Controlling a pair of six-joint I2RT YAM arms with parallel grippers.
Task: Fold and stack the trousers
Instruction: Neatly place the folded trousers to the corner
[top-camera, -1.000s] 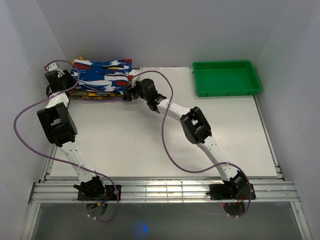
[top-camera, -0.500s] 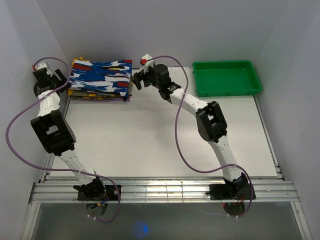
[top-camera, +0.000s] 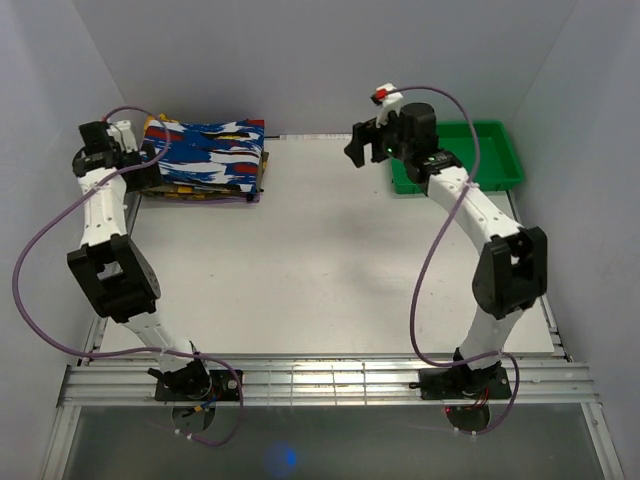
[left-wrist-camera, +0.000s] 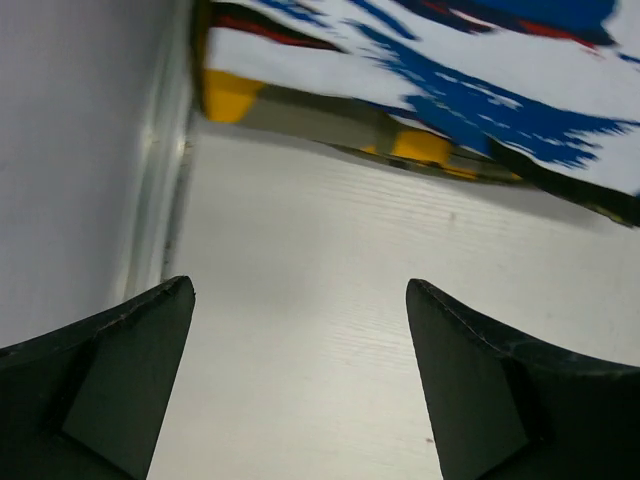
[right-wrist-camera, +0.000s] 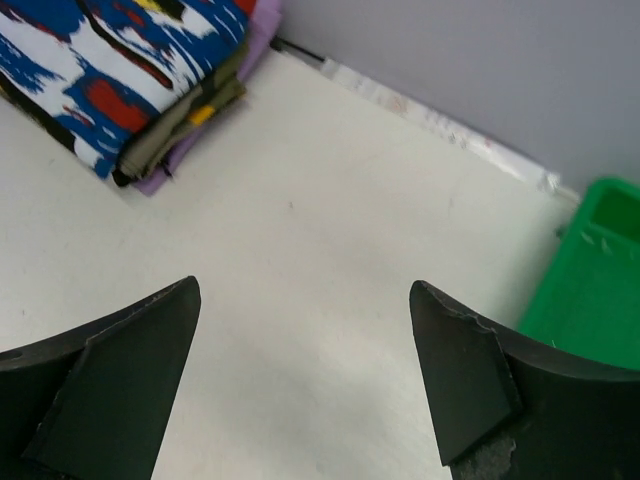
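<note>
The trousers (top-camera: 205, 150), royal blue with white, red and black streaks, lie folded on top of a pile of folded garments at the table's back left corner. My left gripper (top-camera: 143, 166) hangs just left of the pile, open and holding nothing. In the left wrist view its jaws (left-wrist-camera: 300, 290) stand wide over bare table, with the trousers' edge (left-wrist-camera: 480, 60) ahead. My right gripper (top-camera: 360, 147) is open and raised near the back middle, well right of the pile. The right wrist view shows its jaws (right-wrist-camera: 305, 290) wide, with the trousers (right-wrist-camera: 110, 70) far off at upper left.
Under the trousers lie a yellow and olive garment (left-wrist-camera: 420, 145) and a purple one (right-wrist-camera: 255, 40). A green tray (top-camera: 455, 155) stands at the back right, partly behind my right wrist. White walls close in the left, back and right sides.
Both grippers opened and let go of the trousers, which stay on the pile. The right arm swung up and right toward the green tray. The left gripper drew back to the pile's left.
</note>
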